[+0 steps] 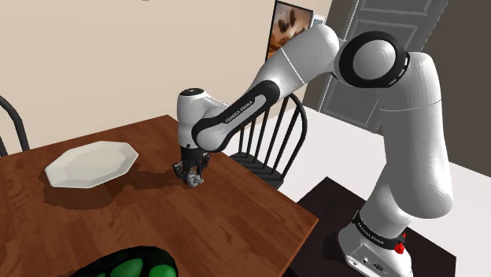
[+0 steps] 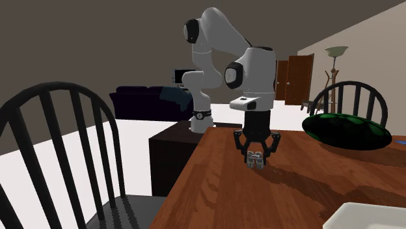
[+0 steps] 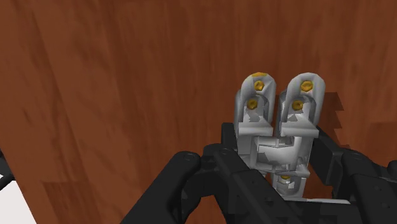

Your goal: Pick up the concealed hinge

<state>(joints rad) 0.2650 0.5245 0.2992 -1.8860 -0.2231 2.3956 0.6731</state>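
Observation:
The concealed hinge (image 3: 278, 108) is a grey metal piece with two rounded arms and small brass screws. It sits clasped between the black fingers of my gripper (image 3: 273, 158), which is shut on it. In the shoulder view the gripper (image 1: 193, 175) points straight down over the brown wooden table (image 1: 236, 212), with the hinge (image 1: 194, 182) at its tips. In the second exterior view the hinge (image 2: 255, 160) hangs at the gripper (image 2: 255, 153) right at the tabletop; I cannot tell whether it touches the wood.
A white octagonal plate (image 1: 90, 164) lies towards the shoulder view's left of the gripper. A dark green rounded object (image 2: 345, 130) rests on the table. Black spindle chairs (image 1: 275, 138) (image 2: 58, 149) stand at the table's edges. The table edge (image 1: 303, 216) is close to the stand.

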